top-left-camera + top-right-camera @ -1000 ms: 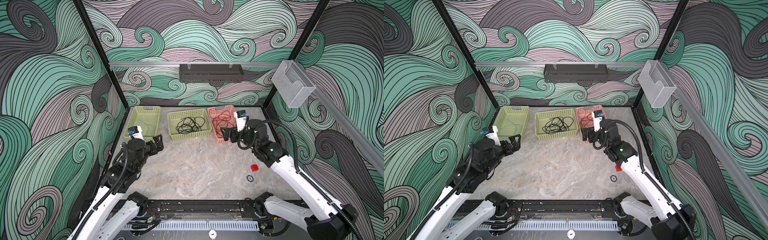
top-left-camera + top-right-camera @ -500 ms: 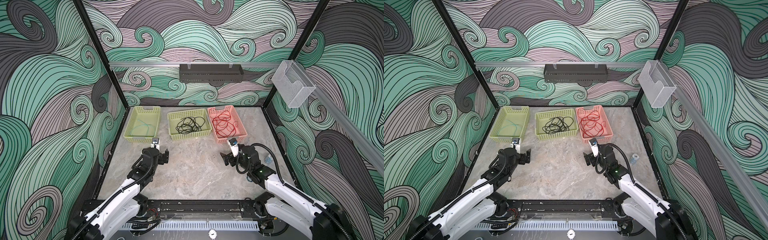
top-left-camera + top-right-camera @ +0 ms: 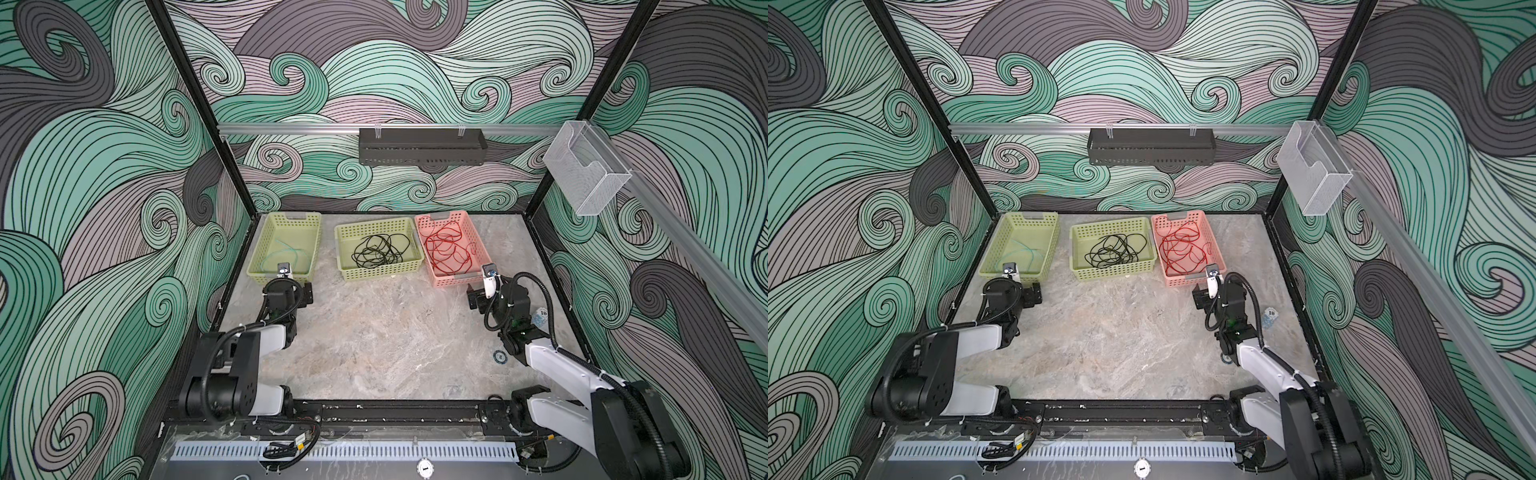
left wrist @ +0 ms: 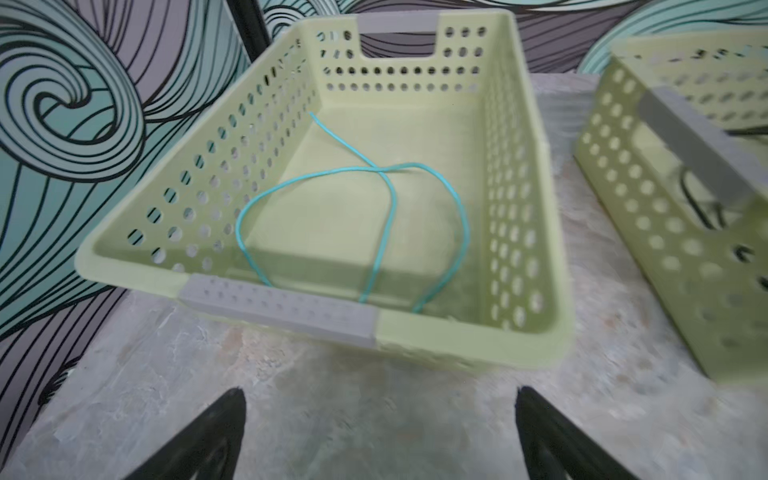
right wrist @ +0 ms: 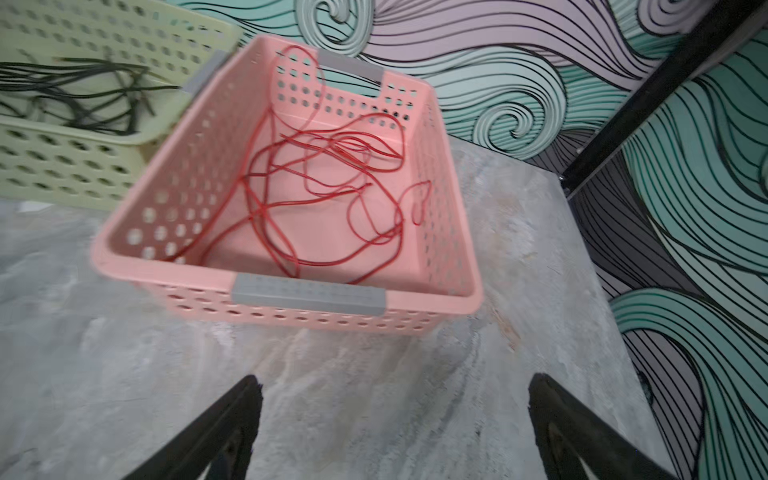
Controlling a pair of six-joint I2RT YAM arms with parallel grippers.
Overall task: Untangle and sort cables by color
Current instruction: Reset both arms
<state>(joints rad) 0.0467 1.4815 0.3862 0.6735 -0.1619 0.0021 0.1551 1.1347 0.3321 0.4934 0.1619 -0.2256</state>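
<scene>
A pale teal cable (image 3: pixel 286 251) (image 4: pixel 390 208) lies looped in the left green basket (image 3: pixel 291 216). Black cables (image 3: pixel 380 251) are bundled in the middle green basket (image 3: pixel 376 274). Red cables (image 3: pixel 446 251) (image 5: pixel 316 199) fill the pink basket (image 3: pixel 453 282). My left gripper (image 3: pixel 297 286) (image 4: pixel 378 395) hovers low over the table just before the left basket, open and empty. My right gripper (image 3: pixel 478 291) (image 5: pixel 395 382) sits just before the pink basket's near wall (image 5: pixel 307 295), open, with nothing between its fingers.
A small blue-white token (image 3: pixel 540 318) and a dark round disc (image 3: pixel 498 356) lie on the table by the right arm. A black shelf (image 3: pixel 422 145) hangs on the back wall and a clear holder (image 3: pixel 586 170) on the right wall. A black rail borders the front edge.
Both arms have folded down low toward the front rail. The grippers stay open in front of the outer baskets. The cables have not moved.
</scene>
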